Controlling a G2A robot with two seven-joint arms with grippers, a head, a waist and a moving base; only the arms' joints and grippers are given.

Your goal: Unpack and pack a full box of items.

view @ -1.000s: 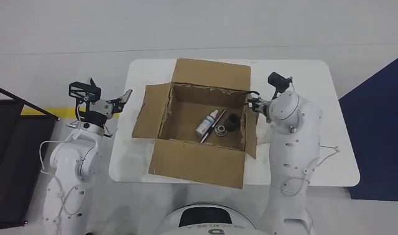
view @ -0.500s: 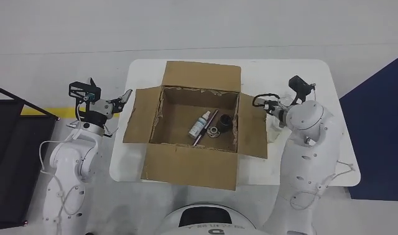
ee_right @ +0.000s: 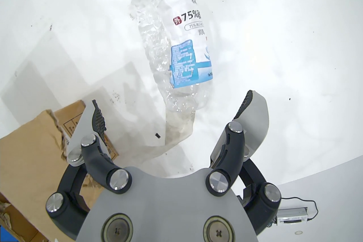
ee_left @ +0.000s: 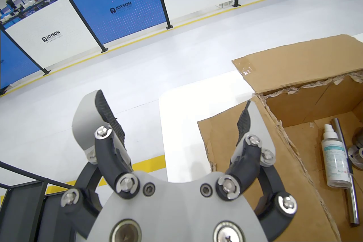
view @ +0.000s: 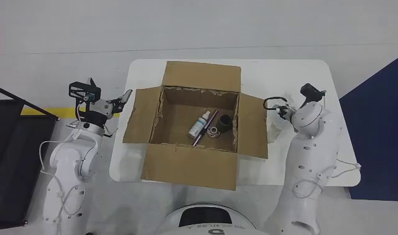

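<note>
Top view: unpacking is under way, with one bottle (ee_right: 175, 47) lying out on the desk (view: 298, 79)

The cardboard box (view: 199, 92) is sitting in the middle of the desk with all four flaps folded outward and torn paper edges showing along its rim. Inside, a small spray bottle (view: 199, 124), a thin metal rod (view: 207, 128), a black cylinder (view: 225, 120) and a round metal part (view: 214, 132) are lying close together on the floor of the box.

The bottle is lying on its side on the bare desk, just beside the right flap. It is clear, crumpled plastic with a white cap and a white and blue label, and its cap is pointing away from the right tool (ee_right: 173, 104). That tool is hanging over the bottle's base with its fingers spread apart and holding nothing. The left tool (ee_left: 173, 109) is waiting off the left edge of the desk, near the left flap, also spread wide and empty.

Judging by this, the removal step is the one in hand, with four items waiting. The next move is probably calling for the right arm to be moving clear of the flap and coming down on the bottle on the desk, the item nearest it. The dented bottle is likely to be light and easy to roll, so a brush from the arm could be sending it across the desk.
</note>
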